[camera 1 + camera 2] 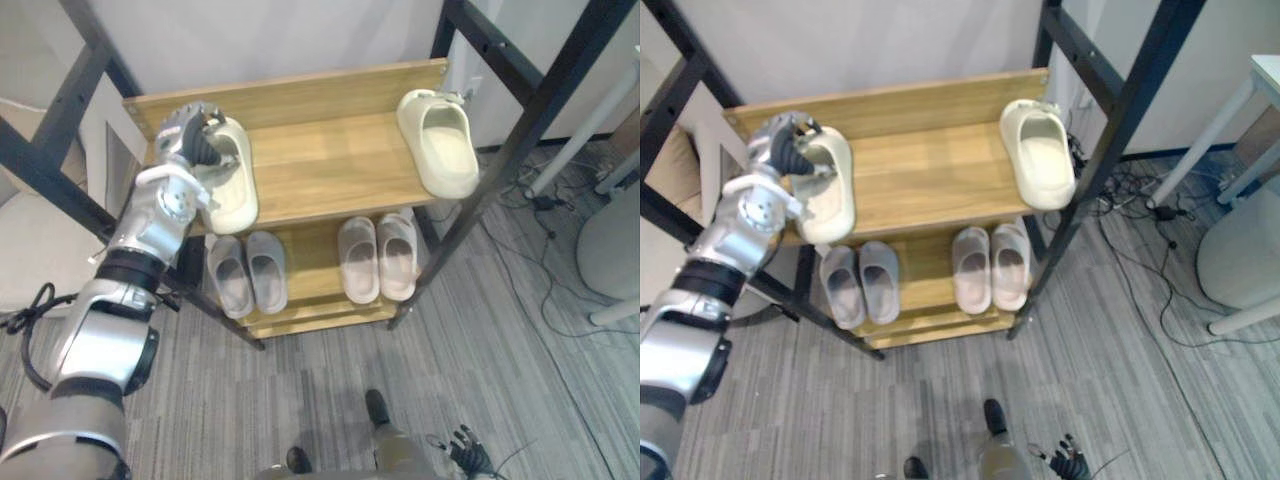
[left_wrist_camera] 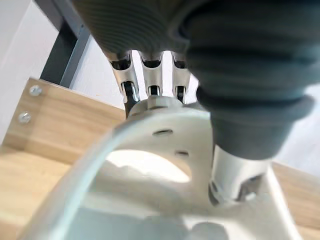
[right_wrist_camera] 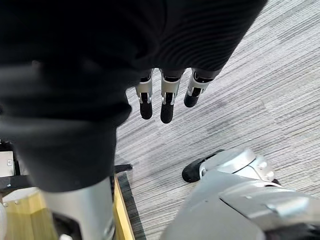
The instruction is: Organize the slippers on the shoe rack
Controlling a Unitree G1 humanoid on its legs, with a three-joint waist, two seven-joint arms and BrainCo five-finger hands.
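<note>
A: How do the slippers on the shoe rack (image 1: 300,95) look?

B: Two are cream and thick-soled, each with a broad band over the toe. Both lie on the top shelf (image 1: 330,165), well apart. The left cream slipper (image 1: 235,190) is at about 9 o'clock on the board and the right cream slipper (image 1: 445,150) at about 3 o'clock. Both have their toes toward the back board at 12 o'clock.

A: And the hands?

B: The left hand (image 1: 195,135) sits at the 11 o'clock end of the left cream slipper, on its toe band. In the left wrist view the fingers (image 2: 150,82) curl over the top of the band and the thumb (image 2: 232,175) presses the other side, so the band is pinched between them. That band has a couple of small holes. The sole rests on the wood.

A: The other hand?

B: The right hand (image 3: 167,107) hangs low over the grey carpet (image 1: 300,400), at about 5 o'clock from the rack. Its fingers are loose and straight, holding nothing.

A: Anything below?

B: On the lower shelf (image 1: 312,260), a grey pair (image 1: 250,272) lies at 8 o'clock and a pale pair (image 1: 378,257) at 4 o'clock, each pair side by side
</note>
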